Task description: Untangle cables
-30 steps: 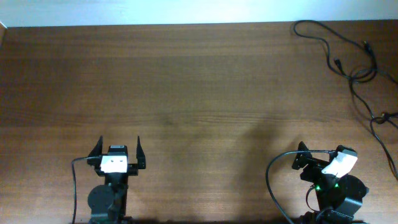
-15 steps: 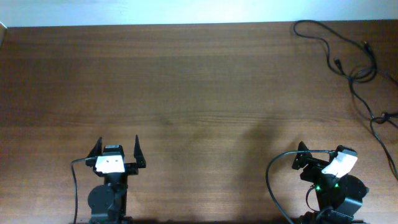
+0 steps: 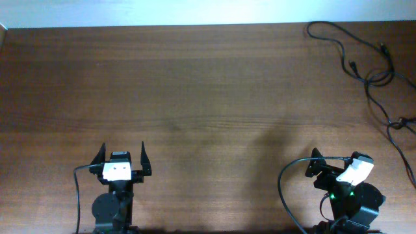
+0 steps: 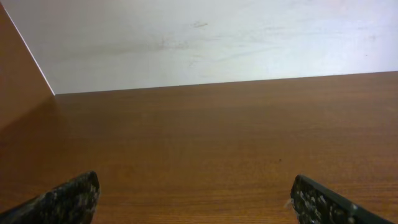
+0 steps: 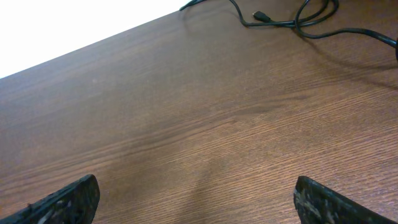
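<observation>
The cables [image 3: 379, 77] are thin black cords lying loosely looped and crossed at the table's far right corner, with one strand running down the right edge. Small plug ends [image 3: 351, 64] lie among them. Part of them shows at the top right of the right wrist view [image 5: 280, 23], with a plug [image 5: 260, 15]. My left gripper [image 3: 124, 145] is open and empty at the front left, far from the cables; its fingers [image 4: 196, 199] are spread over bare wood. My right gripper [image 3: 318, 166] is open and empty at the front right, well short of the cables, over bare wood [image 5: 199, 199].
The brown wooden table [image 3: 195, 97] ends at a white wall [image 4: 217, 37] along its far edge. Thicker black wires [image 3: 284, 188] loop beside the right arm's base and one [image 3: 77, 188] runs beside the left arm's base.
My left gripper has not moved. The right arm and the cables have not moved.
</observation>
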`<state>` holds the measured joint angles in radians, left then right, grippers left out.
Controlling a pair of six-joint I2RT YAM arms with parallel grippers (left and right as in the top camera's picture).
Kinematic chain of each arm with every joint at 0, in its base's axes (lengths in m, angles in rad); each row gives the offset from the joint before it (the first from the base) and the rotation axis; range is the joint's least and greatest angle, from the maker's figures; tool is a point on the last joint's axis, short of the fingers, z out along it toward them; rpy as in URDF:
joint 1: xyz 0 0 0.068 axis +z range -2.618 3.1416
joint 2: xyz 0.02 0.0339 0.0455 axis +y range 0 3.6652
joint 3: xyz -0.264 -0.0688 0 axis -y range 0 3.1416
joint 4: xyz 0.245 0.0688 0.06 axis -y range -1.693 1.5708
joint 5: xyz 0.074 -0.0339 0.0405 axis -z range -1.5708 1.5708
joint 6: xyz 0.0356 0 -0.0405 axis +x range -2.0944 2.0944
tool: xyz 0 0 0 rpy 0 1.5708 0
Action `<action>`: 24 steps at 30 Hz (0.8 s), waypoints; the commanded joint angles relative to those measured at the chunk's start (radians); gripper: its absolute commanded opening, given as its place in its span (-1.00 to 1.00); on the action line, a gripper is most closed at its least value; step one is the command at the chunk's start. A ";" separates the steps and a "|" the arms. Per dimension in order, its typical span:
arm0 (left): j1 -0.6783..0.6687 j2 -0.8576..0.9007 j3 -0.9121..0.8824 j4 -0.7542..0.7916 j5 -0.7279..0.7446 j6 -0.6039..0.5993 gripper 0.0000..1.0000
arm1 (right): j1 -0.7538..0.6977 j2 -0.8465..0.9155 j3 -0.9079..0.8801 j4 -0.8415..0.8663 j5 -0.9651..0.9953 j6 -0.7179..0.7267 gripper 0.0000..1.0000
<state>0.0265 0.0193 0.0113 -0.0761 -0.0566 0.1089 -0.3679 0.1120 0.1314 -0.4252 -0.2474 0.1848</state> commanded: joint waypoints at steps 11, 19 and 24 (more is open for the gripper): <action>0.000 -0.008 -0.002 -0.003 -0.019 0.013 0.97 | 0.002 -0.003 -0.008 0.189 -0.032 0.014 0.97; 0.000 -0.008 -0.002 -0.003 -0.019 0.013 0.97 | 0.205 -0.004 -0.008 0.454 -0.005 -0.142 0.98; 0.000 -0.008 -0.002 -0.003 -0.019 0.013 0.97 | 0.228 -0.037 -0.049 0.523 -0.006 -0.155 0.97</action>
<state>0.0265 0.0193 0.0113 -0.0757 -0.0605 0.1093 -0.1562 0.1116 0.1230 0.0502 -0.2615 0.0551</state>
